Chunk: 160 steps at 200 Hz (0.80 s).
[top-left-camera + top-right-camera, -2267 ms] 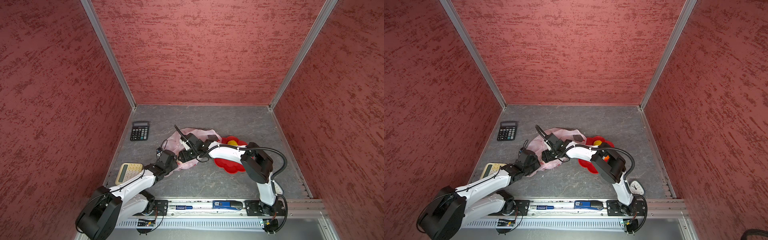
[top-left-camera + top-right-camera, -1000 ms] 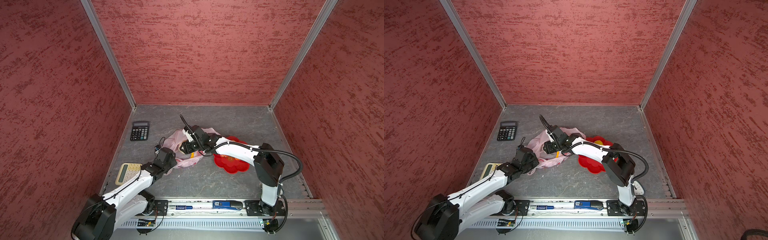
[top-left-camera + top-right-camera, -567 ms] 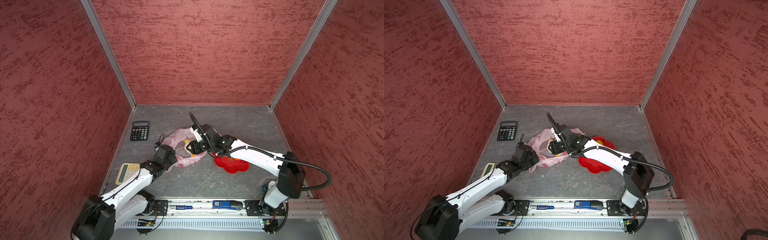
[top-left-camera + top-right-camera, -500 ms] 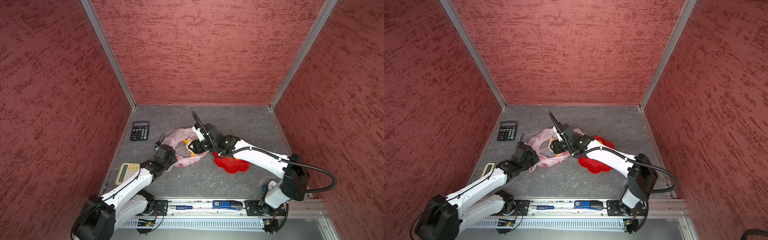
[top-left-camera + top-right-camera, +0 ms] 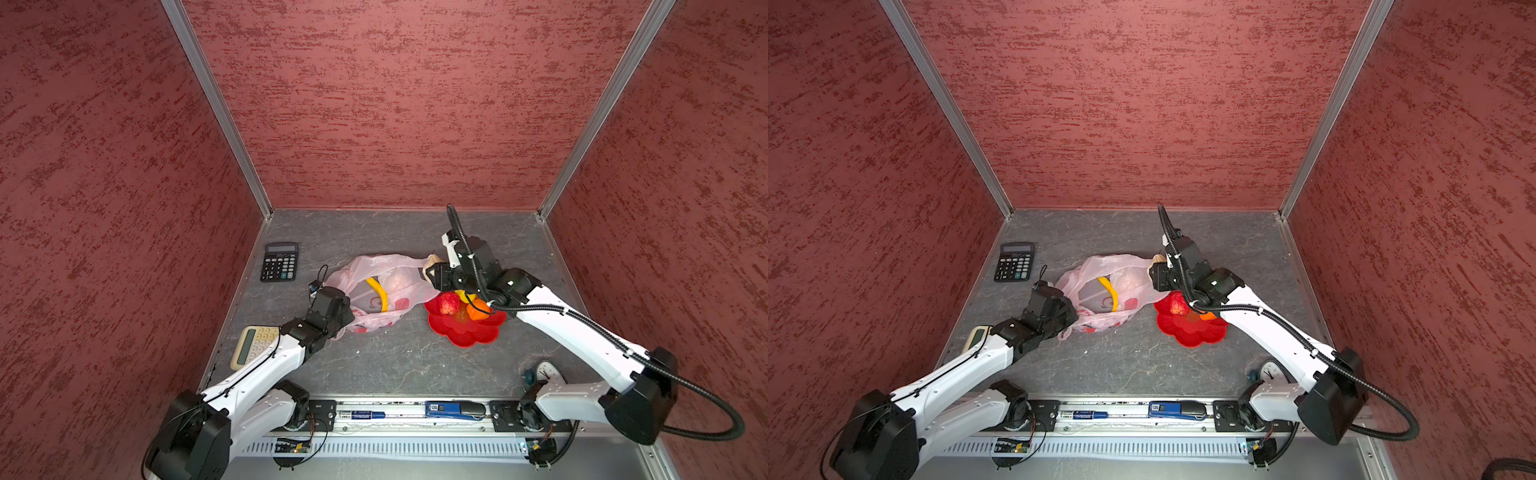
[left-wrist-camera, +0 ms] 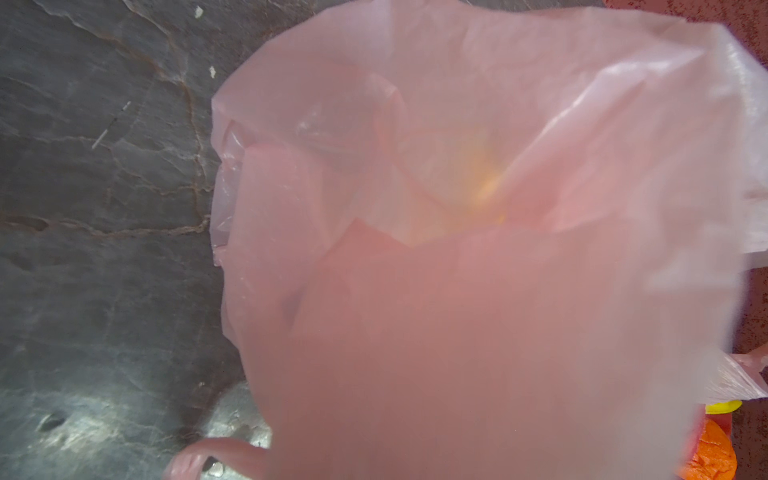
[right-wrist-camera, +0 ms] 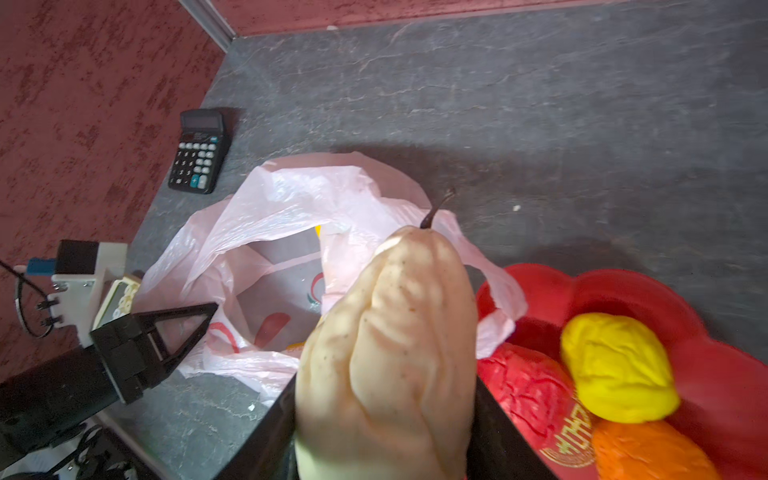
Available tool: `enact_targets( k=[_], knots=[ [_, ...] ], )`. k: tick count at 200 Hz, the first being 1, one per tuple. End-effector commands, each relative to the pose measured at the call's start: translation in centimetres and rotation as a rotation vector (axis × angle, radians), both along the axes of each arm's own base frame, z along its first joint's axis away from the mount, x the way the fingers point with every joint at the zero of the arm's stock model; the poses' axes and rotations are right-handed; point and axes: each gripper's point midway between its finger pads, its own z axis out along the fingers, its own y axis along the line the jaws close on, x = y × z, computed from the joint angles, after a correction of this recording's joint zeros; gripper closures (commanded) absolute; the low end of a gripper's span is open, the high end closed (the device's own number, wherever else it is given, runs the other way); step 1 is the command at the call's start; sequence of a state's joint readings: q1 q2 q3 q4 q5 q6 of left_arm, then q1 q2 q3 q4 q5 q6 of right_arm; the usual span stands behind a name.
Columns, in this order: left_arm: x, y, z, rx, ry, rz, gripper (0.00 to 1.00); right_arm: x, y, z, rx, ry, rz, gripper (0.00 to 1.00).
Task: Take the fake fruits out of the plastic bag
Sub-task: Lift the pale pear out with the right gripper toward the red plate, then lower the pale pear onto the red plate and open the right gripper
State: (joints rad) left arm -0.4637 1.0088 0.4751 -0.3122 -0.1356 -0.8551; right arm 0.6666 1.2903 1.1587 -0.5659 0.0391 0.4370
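Your right pincer (image 7: 384, 419) was clamped on a cream lumpy fruit (image 7: 390, 332), with a black finger against each flank and the dark stem pointing away from the wrist. In both top views that fruit sat where the 3 o'clock edge of the plastic bag (image 5: 399, 282) met the 11 o'clock rim of the red dish (image 5: 461, 336). How high it hung above the bench (image 5: 395, 365) could not be told.

Your left pincer (image 7: 205, 311) was closed, pinching the bag's film at its 8 o'clock edge. Pink plastic filled most of the left wrist view.

The bag lay crumpled mid-bench with its mouth gaping. The yellow banana (image 5: 379, 293) was inside it. A pale rounded shape beside the banana showed only dimly through the film.

The dish lay at the bag's 4 o'clock and touched its edge. It held a red fruit (image 7: 528, 395), a yellow fruit (image 7: 615, 365) and an orange fruit (image 7: 648, 453), all bunched together.

A black calculator (image 5: 279, 262) lay at the bag's 10 o'clock. A cream calculator (image 5: 251, 345) lay at its 8 o'clock, partly under your left arm.
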Motion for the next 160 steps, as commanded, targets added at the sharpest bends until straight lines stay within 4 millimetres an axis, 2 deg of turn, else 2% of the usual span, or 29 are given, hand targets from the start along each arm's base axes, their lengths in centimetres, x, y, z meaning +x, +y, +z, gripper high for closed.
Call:
enact_targets(
  k=[1,23,80,121,160],
  knots=[
    [0.9,-0.2,1.0,-0.001,-0.036,-0.008,1.00,-0.1,-3.5,-1.1,-0.089,0.009,-0.083,0.68],
    [1.1,-0.2,1.1,0.000,-0.037,-0.008,1.00,-0.6,-5.4,-2.2,-0.113,0.030,-0.125,0.68],
    [1.6,-0.4,1.4,-0.006,-0.043,-0.011,0.99,-3.1,-8.1,-5.1,-0.159,0.103,-0.178,0.68],
    [1.7,-0.6,1.2,-0.009,-0.036,-0.013,0.99,-4.7,-9.2,-8.2,-0.166,0.161,-0.210,0.68],
    [1.8,-0.7,1.1,-0.007,-0.029,-0.018,1.00,-5.5,-9.2,-10.9,-0.157,0.206,-0.213,0.68]
  ],
)
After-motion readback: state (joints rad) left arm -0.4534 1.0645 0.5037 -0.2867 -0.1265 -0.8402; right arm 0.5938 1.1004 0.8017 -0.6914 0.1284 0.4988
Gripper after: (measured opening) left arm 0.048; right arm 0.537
